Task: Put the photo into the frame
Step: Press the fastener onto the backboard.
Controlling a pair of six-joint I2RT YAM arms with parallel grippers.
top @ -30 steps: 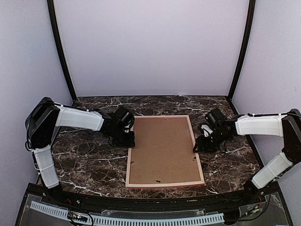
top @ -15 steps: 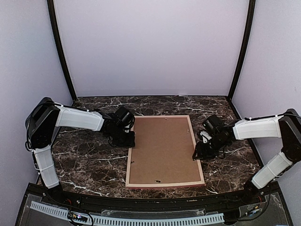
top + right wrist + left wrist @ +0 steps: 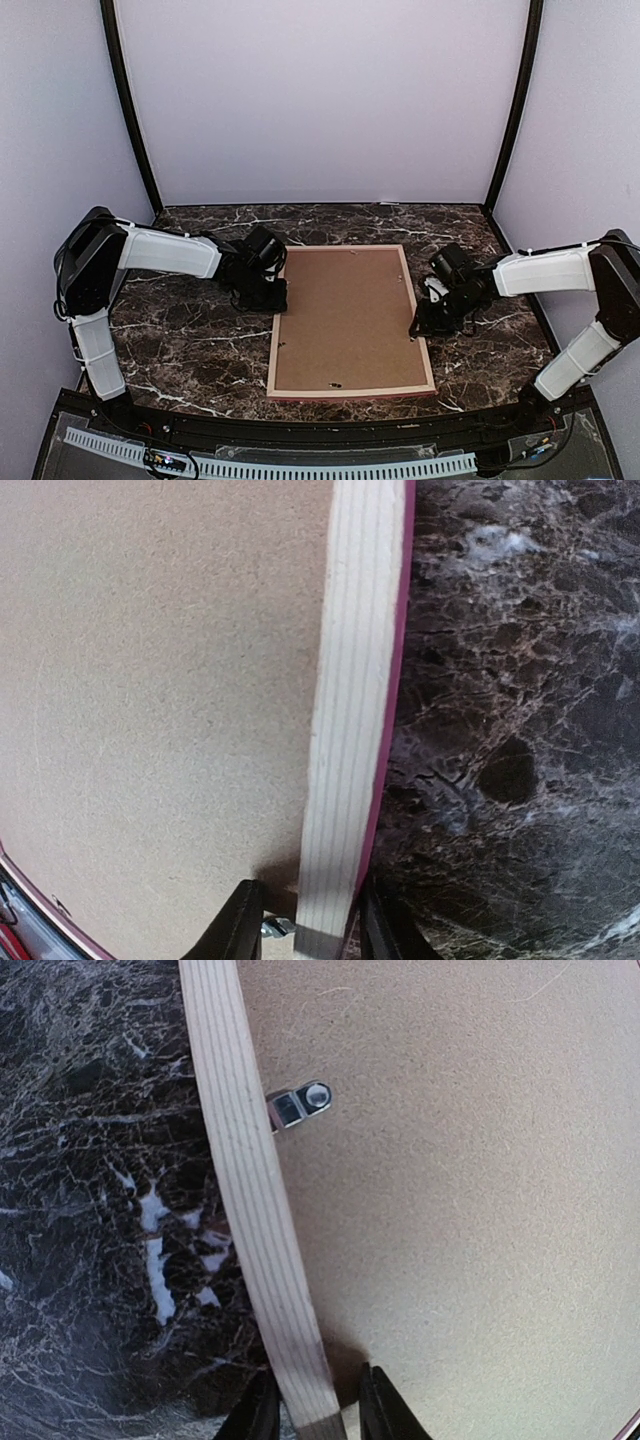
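Note:
The frame (image 3: 272,350) lies face down on the marble table, its pale wood back up and a thin pink edge showing. A brown backing board (image 3: 345,320) fills it. The photo is not in view. My left gripper (image 3: 274,297) stands over the frame's left rail (image 3: 245,1190); in the left wrist view the gripper (image 3: 312,1415) is open, one finger on each side of the rail, with a gap on the board side. My right gripper (image 3: 420,325) straddles the right rail (image 3: 355,680) the same way, and the gripper (image 3: 305,930) is open.
A small metal clip (image 3: 300,1105) on the left rail holds the backing board (image 3: 450,1210). Another clip (image 3: 272,928) sits by my right gripper's inner finger. Dark marble table (image 3: 180,340) surrounds the frame. Lilac walls close the back and sides.
My right gripper has slid a little toward the near end along the frame's right rail. The left gripper and the frame have not moved.

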